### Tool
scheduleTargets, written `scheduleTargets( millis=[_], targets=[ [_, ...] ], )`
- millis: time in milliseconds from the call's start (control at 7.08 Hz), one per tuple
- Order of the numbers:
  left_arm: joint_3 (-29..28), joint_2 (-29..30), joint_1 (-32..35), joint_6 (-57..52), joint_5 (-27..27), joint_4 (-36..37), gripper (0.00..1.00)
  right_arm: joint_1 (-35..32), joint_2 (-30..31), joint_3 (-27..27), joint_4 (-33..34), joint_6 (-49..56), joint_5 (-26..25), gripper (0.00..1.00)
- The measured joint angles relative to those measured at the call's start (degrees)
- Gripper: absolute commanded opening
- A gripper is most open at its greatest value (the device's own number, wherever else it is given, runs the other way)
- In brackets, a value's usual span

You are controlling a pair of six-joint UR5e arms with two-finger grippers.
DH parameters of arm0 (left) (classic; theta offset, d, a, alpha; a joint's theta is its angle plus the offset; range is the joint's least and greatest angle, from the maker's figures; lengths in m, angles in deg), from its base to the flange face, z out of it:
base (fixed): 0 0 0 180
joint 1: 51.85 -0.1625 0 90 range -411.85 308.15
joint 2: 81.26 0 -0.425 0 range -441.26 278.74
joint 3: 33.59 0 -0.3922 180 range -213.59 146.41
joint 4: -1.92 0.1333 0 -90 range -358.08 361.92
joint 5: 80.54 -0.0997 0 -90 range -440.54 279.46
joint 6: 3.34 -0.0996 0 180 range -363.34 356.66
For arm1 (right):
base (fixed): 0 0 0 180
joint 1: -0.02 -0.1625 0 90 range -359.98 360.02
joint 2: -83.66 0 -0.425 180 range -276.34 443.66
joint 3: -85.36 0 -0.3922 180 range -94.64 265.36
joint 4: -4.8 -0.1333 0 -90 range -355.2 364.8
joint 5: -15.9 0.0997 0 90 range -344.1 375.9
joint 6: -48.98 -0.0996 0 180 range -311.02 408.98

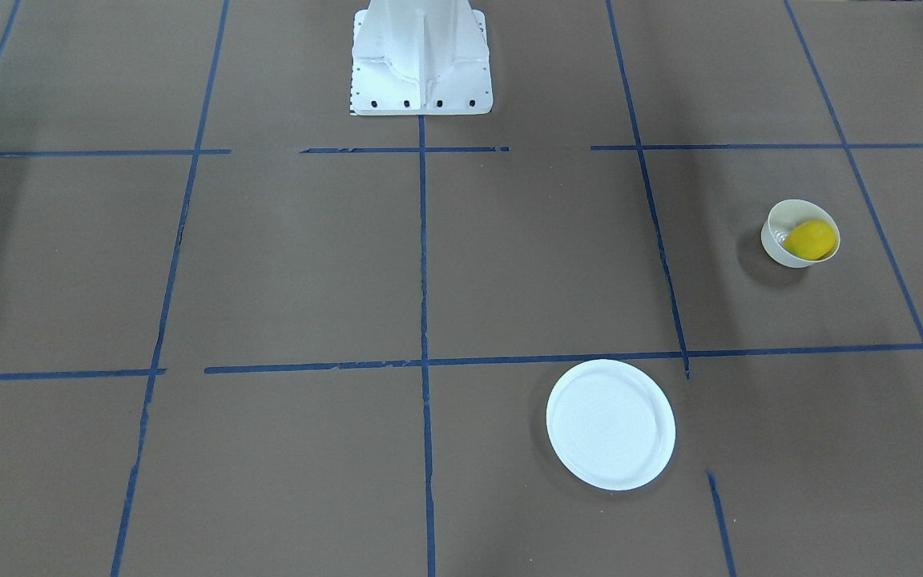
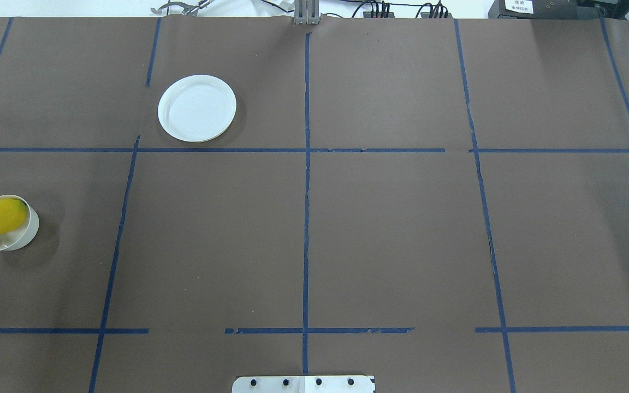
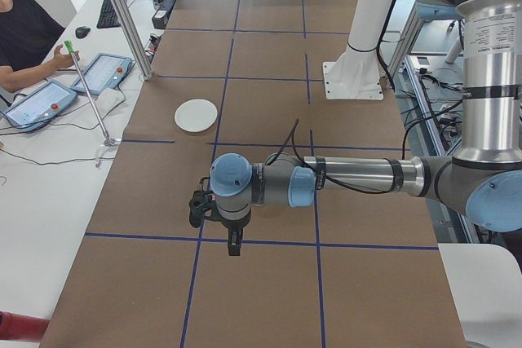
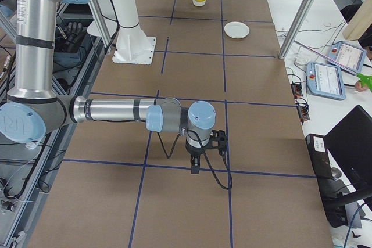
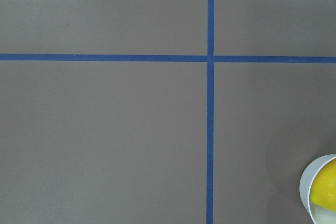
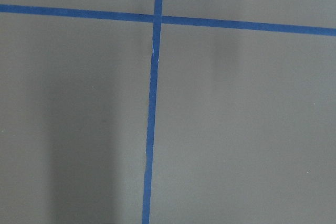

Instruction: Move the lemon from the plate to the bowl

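The yellow lemon (image 1: 811, 240) lies inside the small off-white bowl (image 1: 776, 249), at the table's left end in the overhead view, where both show again, lemon (image 2: 1, 215) and bowl (image 2: 25, 236). The flat white plate (image 1: 610, 424) is bare and stands apart from the bowl, at the far side in the overhead view (image 2: 197, 108). The left wrist view catches the bowl's rim (image 5: 310, 182) and the lemon (image 5: 326, 191) at its lower right corner. My left gripper (image 3: 234, 248) and right gripper (image 4: 195, 169) show only in the side views, pointing down over the table; I cannot tell whether they are open or shut.
The white robot pedestal (image 1: 421, 64) stands at the table's near middle edge. Blue tape lines (image 2: 306, 218) grid the brown table cover. Aluminium posts (image 3: 122, 14) and operators' tablets (image 3: 37, 103) stand beside the table's far side.
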Motion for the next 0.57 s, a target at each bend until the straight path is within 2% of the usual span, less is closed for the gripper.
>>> scheduleTargets(
  millis=[565],
  targets=[
    [-0.6, 0.2, -0.1, -0.1, 0.8, -0.5, 1.0, 0.0, 0.0, 0.0, 0.0, 0.0, 0.0, 1.0]
  ],
)
